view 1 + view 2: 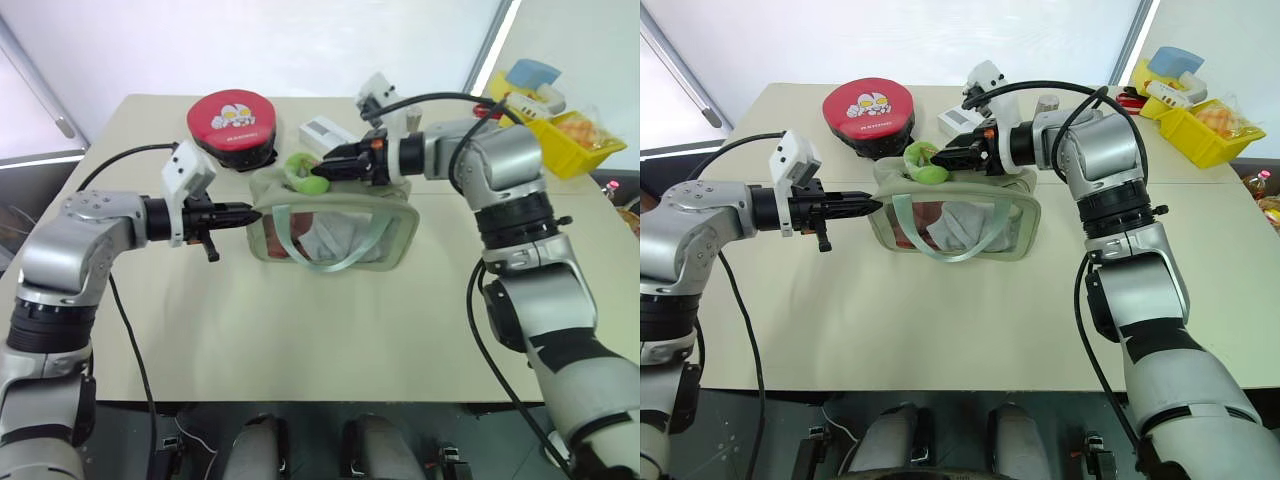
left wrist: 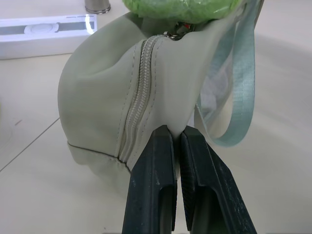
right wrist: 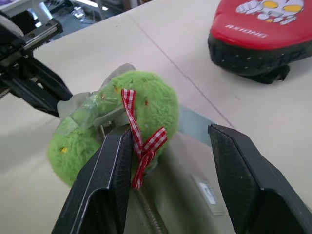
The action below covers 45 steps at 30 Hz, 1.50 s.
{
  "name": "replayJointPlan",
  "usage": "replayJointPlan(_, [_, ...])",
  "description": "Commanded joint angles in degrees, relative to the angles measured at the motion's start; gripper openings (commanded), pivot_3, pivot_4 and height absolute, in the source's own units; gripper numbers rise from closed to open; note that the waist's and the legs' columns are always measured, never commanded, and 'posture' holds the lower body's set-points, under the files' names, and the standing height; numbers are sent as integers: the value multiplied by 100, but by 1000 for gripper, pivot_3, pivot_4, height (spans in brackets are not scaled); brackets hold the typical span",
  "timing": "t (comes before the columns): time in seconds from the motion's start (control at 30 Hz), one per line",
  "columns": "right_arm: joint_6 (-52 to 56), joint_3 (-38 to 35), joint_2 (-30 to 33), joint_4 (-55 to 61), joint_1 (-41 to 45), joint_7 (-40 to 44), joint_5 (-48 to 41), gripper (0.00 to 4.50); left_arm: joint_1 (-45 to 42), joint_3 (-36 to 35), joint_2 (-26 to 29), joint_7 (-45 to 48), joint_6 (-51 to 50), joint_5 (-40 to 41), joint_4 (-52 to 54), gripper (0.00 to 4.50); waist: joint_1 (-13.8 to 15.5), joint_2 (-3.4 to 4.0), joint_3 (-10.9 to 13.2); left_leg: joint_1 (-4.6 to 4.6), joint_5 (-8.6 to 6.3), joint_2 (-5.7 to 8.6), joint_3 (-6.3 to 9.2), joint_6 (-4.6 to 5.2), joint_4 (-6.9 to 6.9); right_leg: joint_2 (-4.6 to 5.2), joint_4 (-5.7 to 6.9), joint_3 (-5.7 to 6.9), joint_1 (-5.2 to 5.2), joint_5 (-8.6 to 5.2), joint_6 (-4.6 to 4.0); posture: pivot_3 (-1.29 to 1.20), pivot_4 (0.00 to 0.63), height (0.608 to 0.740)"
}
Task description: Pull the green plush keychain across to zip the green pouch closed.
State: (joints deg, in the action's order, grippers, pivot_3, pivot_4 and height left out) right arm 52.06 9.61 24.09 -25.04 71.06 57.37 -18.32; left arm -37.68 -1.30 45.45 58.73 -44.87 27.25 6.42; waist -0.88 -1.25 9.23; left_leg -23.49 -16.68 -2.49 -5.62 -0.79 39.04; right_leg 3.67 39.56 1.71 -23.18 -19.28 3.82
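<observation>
left gripper (image 2: 178, 134) pinched on green pouch (image 1: 380, 235) end, frame centre; right gripper (image 3: 170, 146) fingers apart beside green plush keychain (image 3: 151, 105).

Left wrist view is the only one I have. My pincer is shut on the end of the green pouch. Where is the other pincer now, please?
Observer: The right pincer is open at the green plush keychain. One finger touches the plush, and it has no grip on it yet.
Operator: On which end of the pouch is the keychain?
Observer: It is at the top corner of the green pouch, on the same end that your left pincer holds.
Operator: Is anything standing behind the pouch?
Observer: Yes, a round red-and-black case lies just behind that end.
</observation>
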Motion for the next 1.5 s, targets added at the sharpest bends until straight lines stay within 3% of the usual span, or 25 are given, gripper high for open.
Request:
replayJointPlan(0.03, [-267, 133, 3, -75, 213, 117, 166, 2473, 45, -48, 6, -41, -62, 102, 180, 0, 1, 0, 0, 0, 0, 0, 0, 0, 0, 0, 0, 0, 0, 0, 0, 0, 150, 740])
replayJointPlan(0.23, [-405, 131, -83, -239, 254, 148, 234, 2473, 77, -38, 6, -83, -35, 107, 203, 0, -3, 0, 0, 0, 0, 0, 0, 0, 0, 0, 0, 0, 0, 0, 0, 0, 150, 740])
replayJointPlan(0.33, [-421, 67, -98, -275, 276, 135, 235, 1603, 73, -30, 4, -99, -14, 104, 190, 0, -4, 0, 0, 0, 0, 0, 0, 0, 0, 0, 0, 0, 0, 0, 0, 0, 150, 740])
replayJointPlan(0.43, [-359, -33, -67, -244, 317, 148, 162, 131, 49, -16, -9, -113, 27, 87, 143, 0, -5, 0, 0, 0, 0, 0, 0, 0, 0, 0, -1, 0, 0, 0, 0, 0, 150, 740])
replayJointPlan(0.47, [-325, -67, -55, -216, 325, 147, 134, 50, 46, -11, -14, -115, 37, 83, 134, 0, -4, 0, 0, 0, 0, 0, 0, 0, -1, 0, 0, 0, 0, 0, 0, 0, 150, 740])
replayJointPlan(0.7, [31, -307, 280, 303, 306, 66, 9, 50, 25, 52, -86, -139, 117, 39, 29, 0, 7, 1, 1, 0, 0, 0, 0, 0, -3, 1, -1, 0, -1, 0, 0, 0, 150, 740])
replayJointPlan(1.23, [-203, -458, 2213, 1436, -431, -595, 513, 50, 147, 51, -189, -394, 198, 57, -71, 0, 18, 1, 4, -5, -1, 0, 0, 1, -7, 3, -5, -1, -9, 0, 0, 0, 150, 740])
replayJointPlan(1.5, [-136, -560, 2295, 1579, -657, -739, 467, 50, -8, 223, -341, -370, 299, 4, -257, 0, -21, 8, 2, 4, -2, -7, -1, 4, -8, -7, -9, -4, -2, 0, 0, 0, 150, 740])
